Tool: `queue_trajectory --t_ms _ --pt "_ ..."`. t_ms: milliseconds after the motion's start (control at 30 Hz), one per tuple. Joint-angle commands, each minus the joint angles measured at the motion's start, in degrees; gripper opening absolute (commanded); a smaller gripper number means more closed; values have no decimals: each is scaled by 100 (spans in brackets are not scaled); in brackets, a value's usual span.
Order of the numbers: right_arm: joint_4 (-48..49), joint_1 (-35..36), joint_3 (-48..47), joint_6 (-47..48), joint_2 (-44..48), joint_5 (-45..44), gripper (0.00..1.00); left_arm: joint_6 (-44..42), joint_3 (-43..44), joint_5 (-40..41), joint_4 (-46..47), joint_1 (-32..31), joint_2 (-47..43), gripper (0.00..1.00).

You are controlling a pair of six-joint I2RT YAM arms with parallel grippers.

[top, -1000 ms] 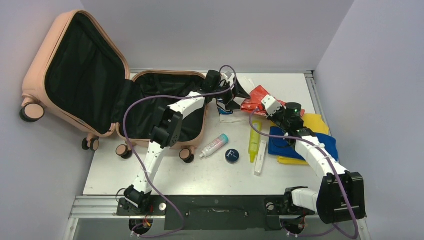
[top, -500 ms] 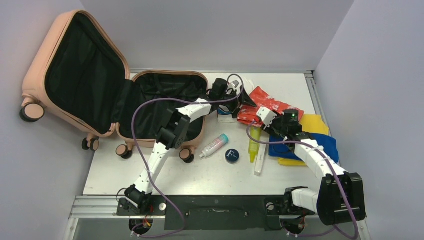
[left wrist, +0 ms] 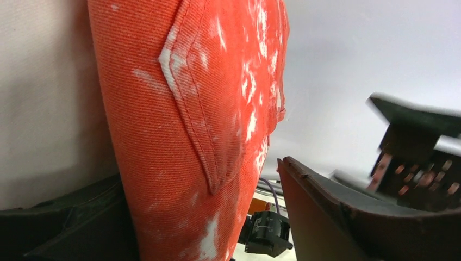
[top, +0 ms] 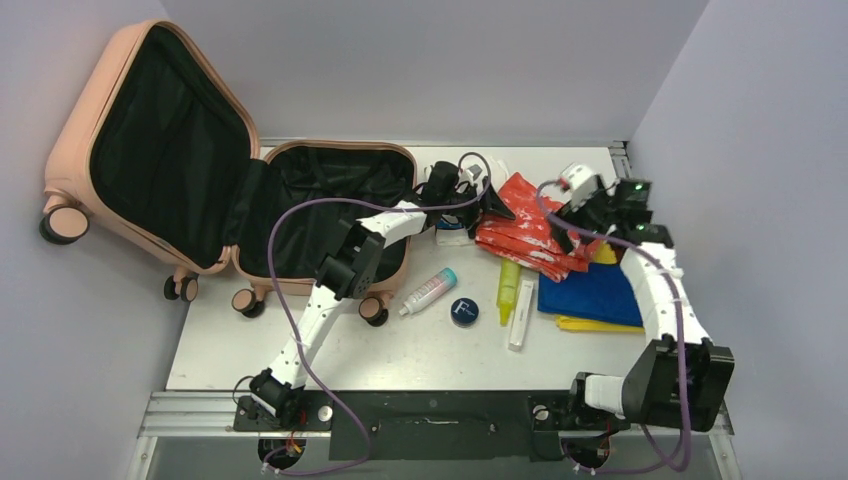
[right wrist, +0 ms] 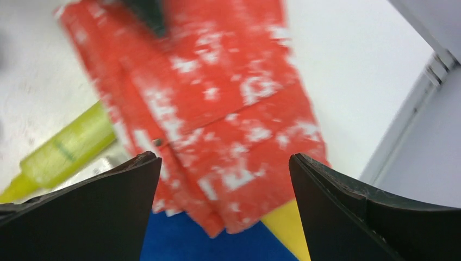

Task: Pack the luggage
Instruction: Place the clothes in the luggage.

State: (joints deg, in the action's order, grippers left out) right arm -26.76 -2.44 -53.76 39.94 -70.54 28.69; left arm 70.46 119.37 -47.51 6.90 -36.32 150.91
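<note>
Beside the open luggage [top: 170, 150], left end effector [top: 488, 206] straddles red cloth [top: 525, 240]

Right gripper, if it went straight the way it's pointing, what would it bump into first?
Most likely the red-and-white cloth. In the right wrist view the right gripper is open and the cloth lies dead ahead of it, with the blue cloth only at the lower edge. How far off the red-and-white cloth is, I can't tell.
</note>
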Motion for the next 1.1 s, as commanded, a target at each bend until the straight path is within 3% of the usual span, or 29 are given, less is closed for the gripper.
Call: queue_trajectory --t_ms 0,133,267,400,667,700,767,800,1067 --pt "-754 -1364 -993 -1565 -607 1609 92 -51 153 -71 347 -38 -6 72" --pt "-841 -2108 -1017 -2261 -1165 1780 94 -441 516 36 -119 -42 11 52" --pt "-534 -2301 -812 -2693 -1391 1146 94 -1225 955 297 -914 -33 -9 31" --pt "-555 -2364 -812 -2823 -1494 970 94 -1963 1321 696 -1527 -42 0 0" --pt "-525 -2361 -786 -3212 -1540 793 94 -2869 1824 1354 -2050 -84 -361 0" --pt "-520 -2373 -783 -3291 -1549 808 94 -2974 1867 1454 -2108 -98 -444 4" --pt "-477 -2381 -768 -3460 -1557 881 94 -3167 1903 1609 -2153 -126 -640 24" --pt "-452 -2390 -776 -3541 -1562 924 94 -3263 1928 1668 -2169 -140 -728 25" --pt "-220 -2462 -955 -3994 -1598 1685 94 -3560 2146 1885 -2004 -194 -1339 21"
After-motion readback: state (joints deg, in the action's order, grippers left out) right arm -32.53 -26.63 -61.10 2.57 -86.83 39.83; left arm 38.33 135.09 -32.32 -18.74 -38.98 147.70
